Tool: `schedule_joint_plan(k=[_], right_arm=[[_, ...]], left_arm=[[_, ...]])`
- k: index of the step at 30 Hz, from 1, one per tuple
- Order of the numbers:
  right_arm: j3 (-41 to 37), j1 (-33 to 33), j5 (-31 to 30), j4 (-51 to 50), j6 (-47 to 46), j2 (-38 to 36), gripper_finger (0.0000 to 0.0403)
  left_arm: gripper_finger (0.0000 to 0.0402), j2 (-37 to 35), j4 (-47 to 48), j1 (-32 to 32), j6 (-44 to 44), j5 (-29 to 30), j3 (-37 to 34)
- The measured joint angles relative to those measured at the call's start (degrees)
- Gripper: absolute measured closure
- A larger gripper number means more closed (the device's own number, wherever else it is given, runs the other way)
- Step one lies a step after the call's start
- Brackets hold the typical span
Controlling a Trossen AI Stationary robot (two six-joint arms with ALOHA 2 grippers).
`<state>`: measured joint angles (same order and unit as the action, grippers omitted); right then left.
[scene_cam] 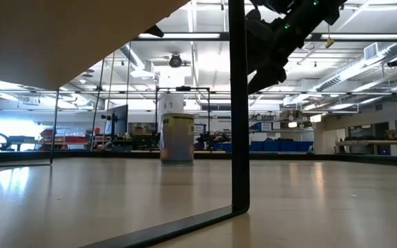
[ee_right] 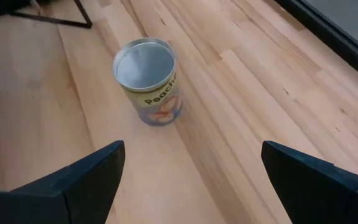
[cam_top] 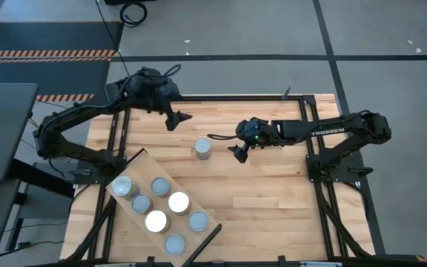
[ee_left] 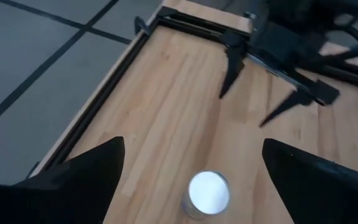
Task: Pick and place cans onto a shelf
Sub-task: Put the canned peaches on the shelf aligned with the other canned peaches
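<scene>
Dark fingers (ee_right: pixel 73 186) of the right gripper (cam_top: pixel 239 152) frame a lone peach can (ee_right: pixel 148 81) upright on the tabletop (cam_top: pixel 273 200); they stand wide apart, holding nothing, just beside the can. Bare wood lies all around it. Across it, the left gripper (cam_top: pixel 178 119) hangs spread and empty near the table's far edge. Seven cans (cam_top: pixel 158 204) stand on the shelf (cam_top: pixel 128 163), angled at the near-left corner.
</scene>
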<state>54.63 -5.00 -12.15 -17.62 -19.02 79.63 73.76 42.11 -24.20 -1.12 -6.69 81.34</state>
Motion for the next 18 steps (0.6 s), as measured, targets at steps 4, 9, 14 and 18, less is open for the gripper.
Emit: schedule_joint_plan(k=[4, 9, 14, 18], right_arm=[[0.0, -0.46, 0.75, -0.46, 1.08, -0.81, 0.0018], [0.0, -1.24, 0.62, -2.19, 3.15, -2.47, 0.0018], [0.0, -1.52, 0.42, -2.91, 5.76, -1.99, 0.0018], [-0.23, -1.52, 0.35, -2.98, 8.28, -1.87, 0.0018]], left_arm=[[0.0014, 0.25, 0.08, -0.97, -1.16, 0.95, 0.0], [0.0014, 0.26, 4.15, -2.05, -1.12, 1.83, 0.0], [0.0014, 0.24, 11.79, -2.39, -2.79, 4.57, 0.0], [0.0014, 0.24, 18.57, -0.9, -2.64, 2.72, 0.0]])
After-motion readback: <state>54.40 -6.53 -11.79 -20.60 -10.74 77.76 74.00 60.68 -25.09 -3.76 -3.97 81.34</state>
